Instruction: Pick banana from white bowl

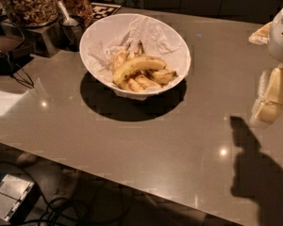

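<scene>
The banana, plump, curved and yellow, lies on top of several slimmer brown-streaked bananas in the white bowl. The bowl is lined with crumpled white paper and stands at the back middle of the grey counter, tilted toward me. My gripper hangs at the right edge of the view, above the counter and well to the right of the bowl, pointing downward. It holds nothing that I can see. Its shadow falls on the counter at the lower right.
Glass jars of nuts and a metal scoop cup stand at the back left, beside a black-and-white marker tag. A black device with cables sits on the left. The counter's front edge runs diagonally, with floor below it.
</scene>
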Controlling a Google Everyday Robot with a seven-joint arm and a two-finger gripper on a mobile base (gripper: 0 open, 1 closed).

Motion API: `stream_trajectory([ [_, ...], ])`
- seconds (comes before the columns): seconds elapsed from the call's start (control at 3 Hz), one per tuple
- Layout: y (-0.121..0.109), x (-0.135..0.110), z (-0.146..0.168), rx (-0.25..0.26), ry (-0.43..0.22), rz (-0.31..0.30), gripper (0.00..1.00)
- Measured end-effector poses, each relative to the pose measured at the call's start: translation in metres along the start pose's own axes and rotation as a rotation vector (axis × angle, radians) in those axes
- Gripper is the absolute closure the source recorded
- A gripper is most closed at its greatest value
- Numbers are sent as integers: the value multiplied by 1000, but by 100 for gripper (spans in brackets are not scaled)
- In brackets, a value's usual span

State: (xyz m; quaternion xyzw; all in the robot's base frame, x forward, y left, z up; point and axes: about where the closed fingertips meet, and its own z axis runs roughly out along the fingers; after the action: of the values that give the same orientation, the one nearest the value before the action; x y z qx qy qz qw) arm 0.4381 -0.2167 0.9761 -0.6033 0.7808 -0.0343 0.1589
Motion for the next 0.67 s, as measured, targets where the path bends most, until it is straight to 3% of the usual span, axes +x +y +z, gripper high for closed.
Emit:
stream_trajectory([
  [0.67,-3,-6,-3,6,0,-17,0],
])
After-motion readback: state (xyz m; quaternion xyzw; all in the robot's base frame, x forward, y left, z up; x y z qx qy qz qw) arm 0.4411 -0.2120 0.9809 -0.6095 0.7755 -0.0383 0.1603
